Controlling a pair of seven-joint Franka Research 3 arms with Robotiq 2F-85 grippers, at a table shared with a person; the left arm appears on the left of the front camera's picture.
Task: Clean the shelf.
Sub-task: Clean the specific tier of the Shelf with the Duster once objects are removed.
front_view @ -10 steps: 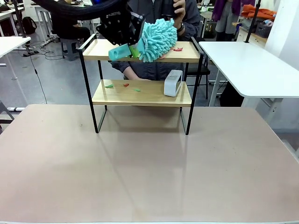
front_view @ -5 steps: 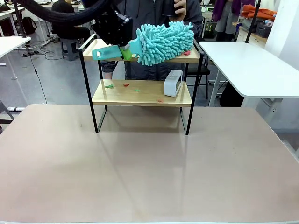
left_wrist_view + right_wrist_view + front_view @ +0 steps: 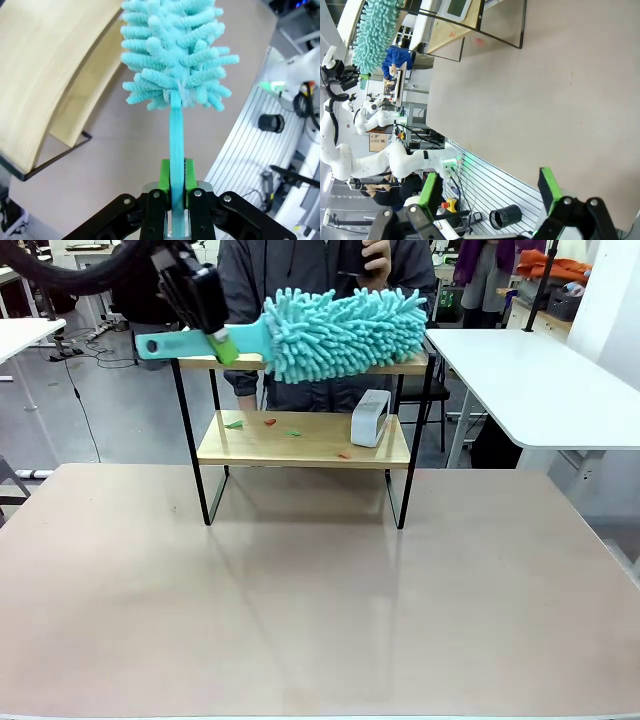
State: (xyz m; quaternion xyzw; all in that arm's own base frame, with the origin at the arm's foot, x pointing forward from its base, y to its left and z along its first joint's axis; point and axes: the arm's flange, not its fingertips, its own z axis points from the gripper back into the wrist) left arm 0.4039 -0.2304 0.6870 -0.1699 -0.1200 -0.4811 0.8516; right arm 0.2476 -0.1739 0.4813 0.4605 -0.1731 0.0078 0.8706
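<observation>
Up by the shelf (image 3: pixel 300 450), far side of the desk (image 3: pixel 300 590), left jaws clamp the duster (image 3: pixel 340 332) handle, right jaws gape empty; a low sweep might topple the white box (image 3: pixel 371 418).

A robotics lab; rows of white worktables (image 3: pixel 540 380); slotted aluminium mounting base (image 3: pixel 250 145)

Top tier: the fluffy turquoise microfibre duster (image 3: pixel 345 330) spans the front of the two-tier black-framed wooden shelf (image 3: pixel 300 445).
Lower tier: a white rounded box (image 3: pixel 371 418) blocks my right end; left and middle hold only small coloured scraps (image 3: pixel 268 423).
Behind: person in dark jacket (image 3: pixel 250 280), close.
Front: beige tabletop (image 3: pixel 320 590), open to me.
</observation>
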